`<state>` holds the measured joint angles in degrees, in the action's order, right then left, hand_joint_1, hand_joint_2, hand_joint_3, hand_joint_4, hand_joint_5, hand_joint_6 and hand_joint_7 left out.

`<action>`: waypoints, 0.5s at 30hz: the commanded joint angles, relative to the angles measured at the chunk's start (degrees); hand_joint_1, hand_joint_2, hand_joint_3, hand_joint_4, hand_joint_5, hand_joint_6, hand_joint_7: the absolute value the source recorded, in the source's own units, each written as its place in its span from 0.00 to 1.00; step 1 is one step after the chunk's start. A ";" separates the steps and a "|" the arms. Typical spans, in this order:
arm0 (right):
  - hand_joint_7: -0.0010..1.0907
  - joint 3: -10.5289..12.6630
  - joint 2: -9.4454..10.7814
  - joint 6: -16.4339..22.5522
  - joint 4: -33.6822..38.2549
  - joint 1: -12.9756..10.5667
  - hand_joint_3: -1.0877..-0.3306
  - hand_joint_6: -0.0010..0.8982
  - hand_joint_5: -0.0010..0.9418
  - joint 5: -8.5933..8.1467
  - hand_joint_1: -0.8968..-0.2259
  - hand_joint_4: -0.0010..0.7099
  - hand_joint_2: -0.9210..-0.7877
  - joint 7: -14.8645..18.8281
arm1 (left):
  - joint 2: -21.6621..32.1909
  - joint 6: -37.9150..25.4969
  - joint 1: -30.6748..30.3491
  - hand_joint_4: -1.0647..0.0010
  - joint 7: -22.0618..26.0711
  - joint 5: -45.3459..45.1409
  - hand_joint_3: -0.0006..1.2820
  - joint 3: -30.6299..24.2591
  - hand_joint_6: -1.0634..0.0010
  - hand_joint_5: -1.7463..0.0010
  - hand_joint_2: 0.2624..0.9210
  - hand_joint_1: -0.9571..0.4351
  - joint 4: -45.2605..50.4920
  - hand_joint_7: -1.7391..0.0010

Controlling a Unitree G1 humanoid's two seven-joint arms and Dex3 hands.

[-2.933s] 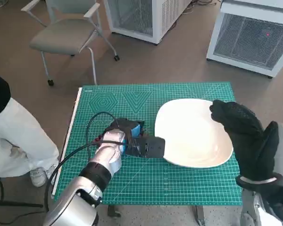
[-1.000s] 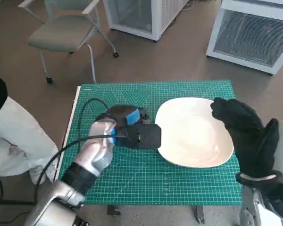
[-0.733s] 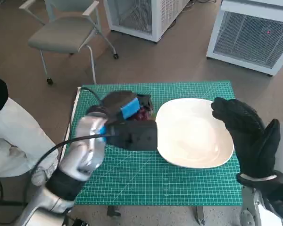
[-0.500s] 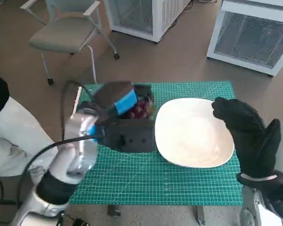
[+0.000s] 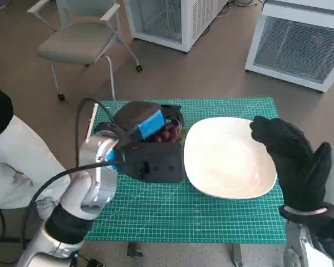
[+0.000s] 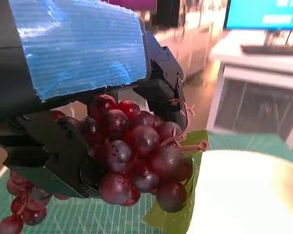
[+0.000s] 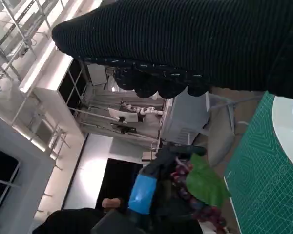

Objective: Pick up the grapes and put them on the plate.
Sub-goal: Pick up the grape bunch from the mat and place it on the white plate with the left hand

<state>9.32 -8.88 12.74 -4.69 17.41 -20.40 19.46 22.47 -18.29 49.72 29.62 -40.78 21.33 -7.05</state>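
While the left hand point(image 5: 147, 130) grips the grapes point(image 6: 136, 156) clear of the surface point(image 5: 211, 217), the plate point(image 5: 228, 158) lies just at its 3 o'clock, apparently with nothing in it; the bunch hangs downward, and the right hand point(image 5: 292, 161), fingers spread and holding nothing, hovers over the plate's far rim

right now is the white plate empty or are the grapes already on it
Empty. The white plate shows only bare surface, and the bunch of dark red grapes is off the green mat, gripped in the blue-taped left hand beside the plate's rim.
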 commanded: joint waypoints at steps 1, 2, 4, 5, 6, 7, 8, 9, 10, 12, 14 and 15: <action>0.87 0.53 -0.46 -1.30 -0.62 -1.50 0.60 0.20 0.67 -0.55 0.71 0.61 0.00 -0.16 | -2.23 -0.79 3.28 0.30 1.07 0.49 0.05 0.93 0.32 0.29 0.96 0.69 -1.16 0.47; 0.87 0.59 -0.47 -1.39 -0.80 -1.60 0.60 0.20 0.67 -0.56 0.71 0.61 0.00 -0.20 | -2.66 -0.99 3.69 0.30 1.14 0.42 0.05 1.14 0.32 0.29 0.96 0.69 -1.34 0.47; 0.86 0.72 -0.49 -1.56 -1.06 -1.73 0.60 0.20 0.67 -0.60 0.71 0.61 0.00 -0.24 | -3.58 -1.20 4.54 0.29 1.14 0.38 0.05 1.53 0.32 0.29 0.96 0.69 -1.71 0.47; 0.86 0.80 -0.48 -1.64 -1.17 -1.79 0.60 0.20 0.67 -0.62 0.71 0.61 0.00 -0.25 | -4.11 -1.25 5.05 0.29 1.10 0.40 0.05 1.71 0.32 0.29 0.96 0.69 -2.01 0.47; 0.86 0.88 -0.47 -1.71 -1.27 -1.85 0.60 0.20 0.67 -0.64 0.71 0.61 0.00 -0.26 | -4.72 -1.27 5.65 0.28 1.03 0.44 0.05 1.90 0.32 0.30 0.96 0.69 -2.39 0.47; 0.86 0.96 -0.45 -1.79 -1.39 -1.93 0.60 0.20 0.67 -0.66 0.71 0.61 0.00 -0.27 | -5.37 -1.28 6.36 0.28 0.97 0.48 0.04 2.13 0.31 0.30 0.95 0.69 -3.00 0.47; 0.86 1.06 -0.43 -1.88 -1.54 -2.04 0.60 0.20 0.67 -0.71 0.71 0.61 0.00 -0.28 | -6.24 -1.26 7.44 0.27 0.92 0.53 0.04 2.46 0.31 0.30 0.95 0.69 -4.07 0.48; 0.86 1.16 -0.41 -1.98 -1.71 -2.17 0.60 0.20 0.67 -0.76 0.71 0.61 0.00 -0.30 | -7.13 -1.22 8.63 0.27 0.89 0.59 0.04 2.81 0.31 0.31 0.95 0.69 -5.36 0.48; 0.86 1.25 -0.39 -2.07 -1.87 -2.30 0.60 0.20 0.67 -0.82 0.71 0.61 0.00 -0.31 | -8.02 -1.14 9.88 0.26 0.86 0.65 0.04 3.16 0.31 0.31 0.95 0.69 -6.78 0.48; 0.86 1.46 -0.37 -2.22 -2.21 -2.59 0.60 0.20 0.67 -0.92 0.70 0.61 0.00 -0.35 | -9.52 -1.04 12.19 0.25 0.97 0.75 0.04 3.77 0.30 0.31 0.95 0.69 -9.16 0.48; 0.86 1.72 -0.39 -2.37 -2.58 -2.90 0.60 0.20 0.67 -1.02 0.70 0.61 0.00 -0.41 | -10.79 -0.99 14.19 0.24 1.14 0.90 0.04 4.20 0.31 0.32 0.94 0.69 -10.84 0.48; 0.86 1.86 -0.41 -2.45 -2.80 -3.07 0.60 0.20 0.67 -1.07 0.70 0.61 0.00 -0.46 | -11.46 -0.92 15.13 0.25 1.14 1.06 0.04 4.34 0.31 0.32 0.95 0.69 -11.66 0.48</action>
<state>10.57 -8.88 11.42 -7.09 16.35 -20.62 19.42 13.23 -19.46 60.22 30.59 -40.26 24.92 -16.77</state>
